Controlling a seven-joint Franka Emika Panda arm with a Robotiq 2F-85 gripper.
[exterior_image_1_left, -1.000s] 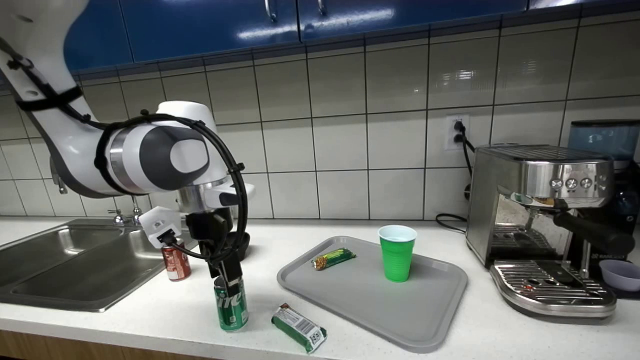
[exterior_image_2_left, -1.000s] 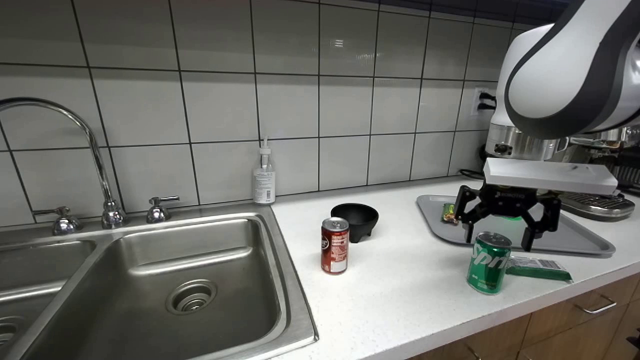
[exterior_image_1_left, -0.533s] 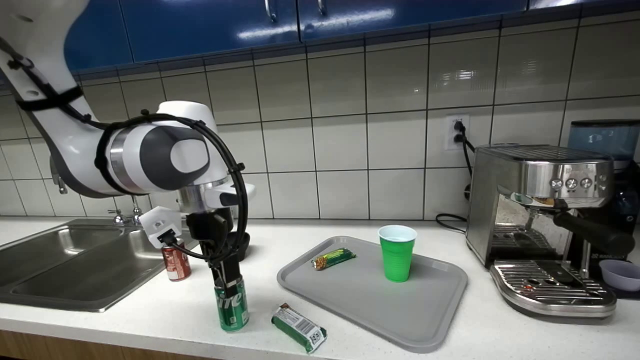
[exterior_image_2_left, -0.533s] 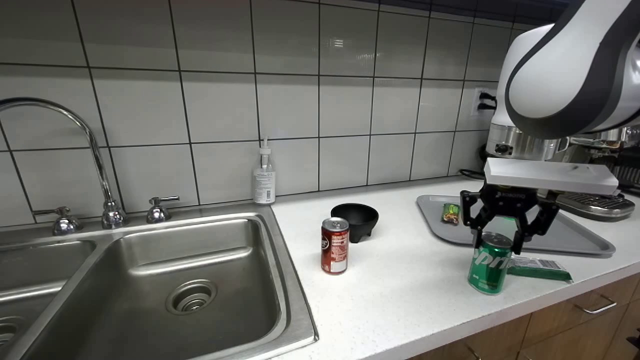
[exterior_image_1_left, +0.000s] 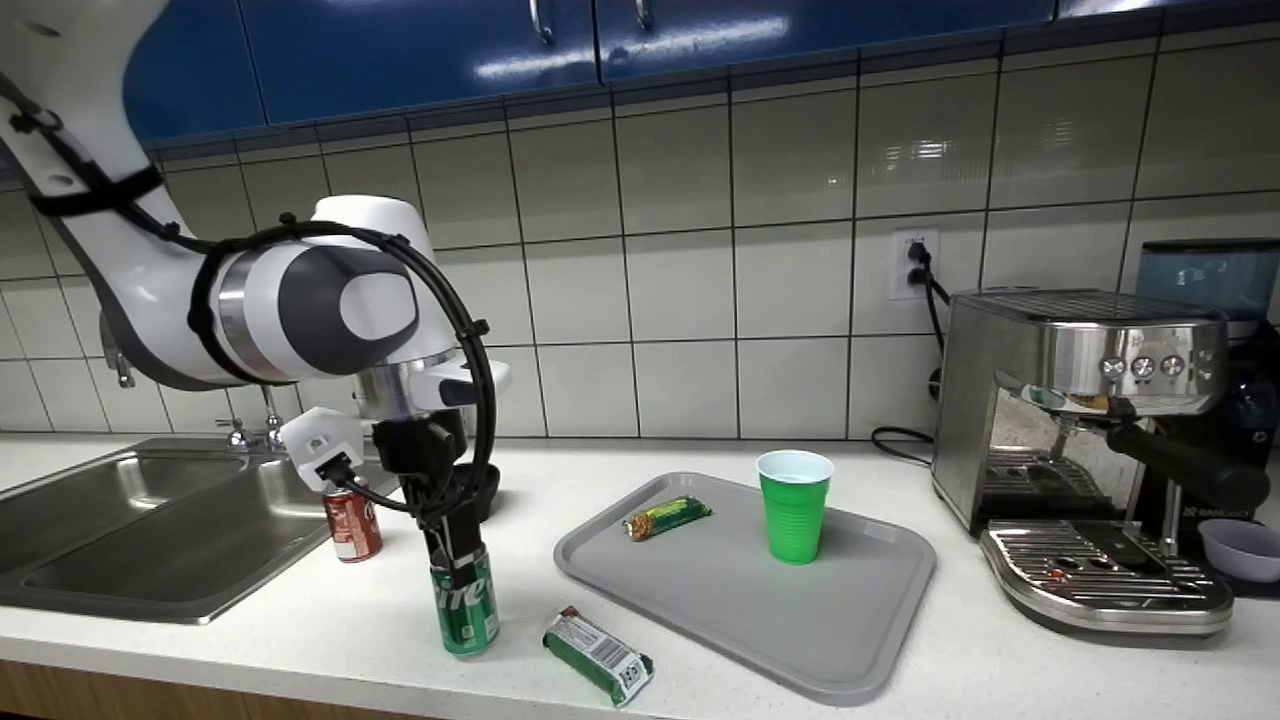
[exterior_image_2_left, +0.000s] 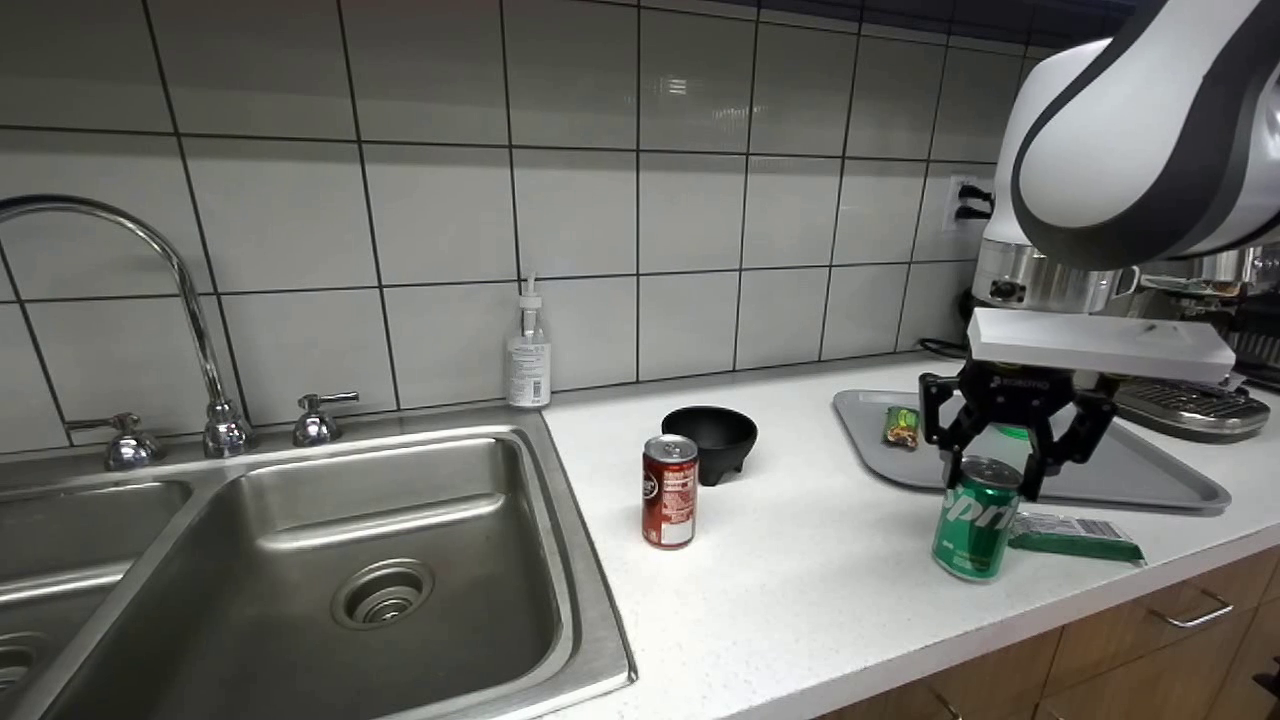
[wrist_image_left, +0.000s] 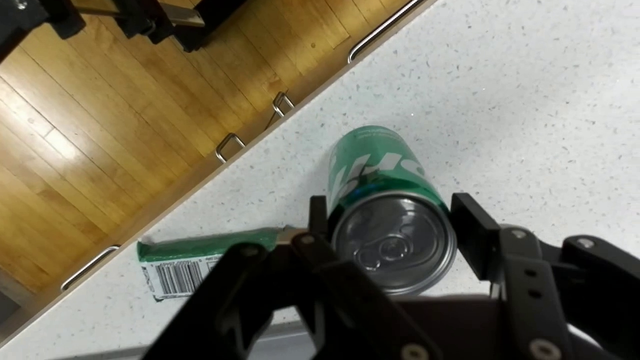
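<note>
From left to right in an exterior view, a steel sink is met first; then a red can and, near it, a black bowl are seen on the white counter; further right and behind, a wrapped snack is borne by a grey tray; in front of that tray the green can is found, clasped by its upper part in the gripper, the fingers being pressed to opposite sides of it; just to the right a wrapped bar is laid flat, apart from the green can; at the far right a coffee machine is partly hidden; what counts is the green can's place under the gripper: it is set straight below, between the fingers, with its long axis upright or nearly so and in line with their reach; in the wrist view, again from left to right, the bar, one finger, the can's lid and the opposite finger are passed in turn, the lid being centred between the two; the can is held from above, by the only arm in view; whether the counter is touched by the can's base cannot be told.
</note>
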